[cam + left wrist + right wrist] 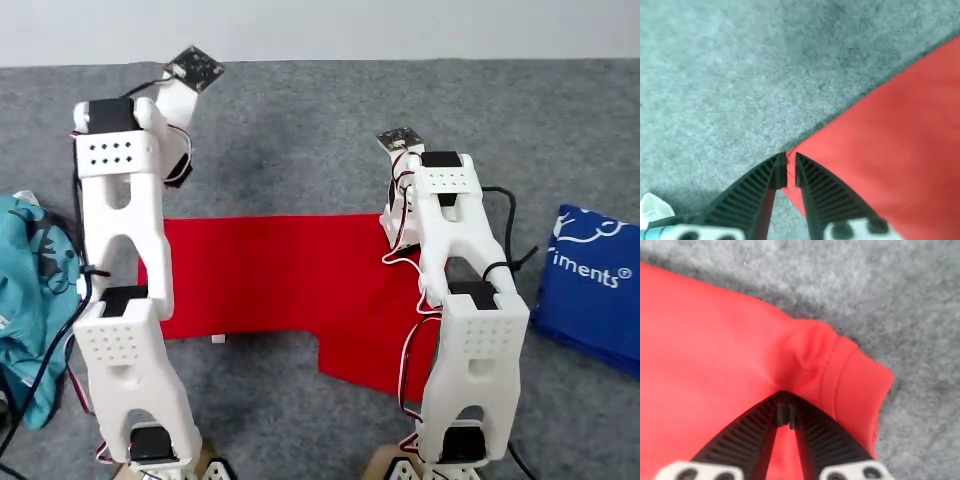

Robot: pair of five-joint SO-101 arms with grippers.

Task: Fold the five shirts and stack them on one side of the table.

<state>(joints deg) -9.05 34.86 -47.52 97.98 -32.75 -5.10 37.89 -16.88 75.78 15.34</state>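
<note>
Your left gripper [789,167] is nearly shut and empty above the corner of the red cloth shirt [270,270] — your right gripper [785,415] pinches a fold of it beside the sleeve cuff. The shirt lies spread mid-way across the grey felt table [300,130], between a crumpled teal garment heap [25,290] and a folded blue printed shirt [590,290].

The red shirt [280,270] is a solid, uniform red (stitching in matching red). The teal shirt [25,290] is teal. The blue shirt [590,290] is dark blue with white print. The tabletop [300,130] is mottled grey. The left arm [125,250] and right arm [465,290] are white; their jaws are black and ribbed.
</note>
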